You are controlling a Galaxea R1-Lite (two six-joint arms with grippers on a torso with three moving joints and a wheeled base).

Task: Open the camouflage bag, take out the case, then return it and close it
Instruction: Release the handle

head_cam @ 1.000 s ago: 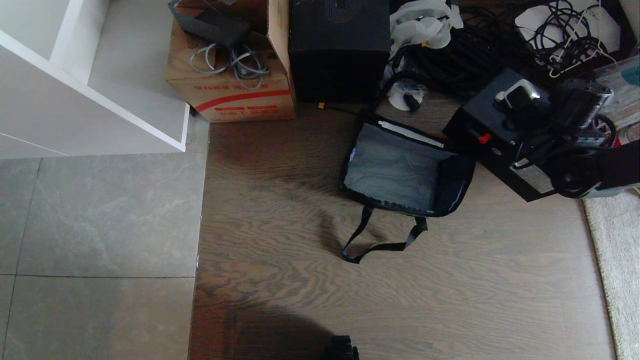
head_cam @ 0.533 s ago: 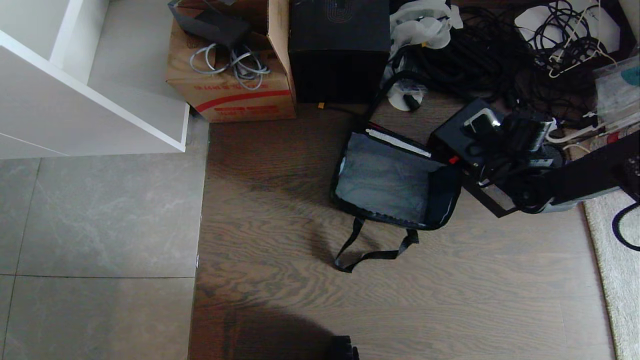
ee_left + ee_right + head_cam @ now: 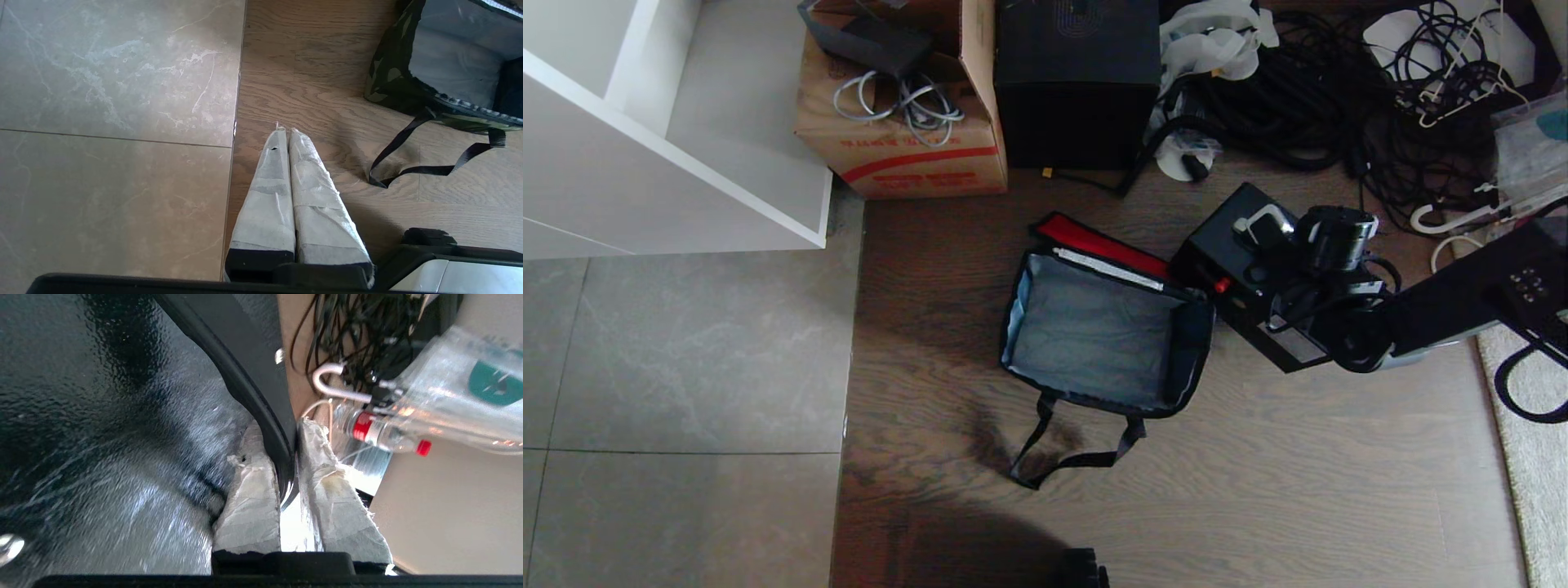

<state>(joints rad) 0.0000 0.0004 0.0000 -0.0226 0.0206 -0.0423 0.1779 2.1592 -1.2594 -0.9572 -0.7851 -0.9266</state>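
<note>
Beside the bag, which lies unzipped on the wooden floor with its red lid flap thrown back so the grey inside is free, I hold the case aloft by its edge; my right gripper is clenched on it (left gripper parked, fingers pressed together).

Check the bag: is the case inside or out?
Out. The bag lies open, showing only grey lining; the right hand holds the case beside it, clamped on its edge.
</note>
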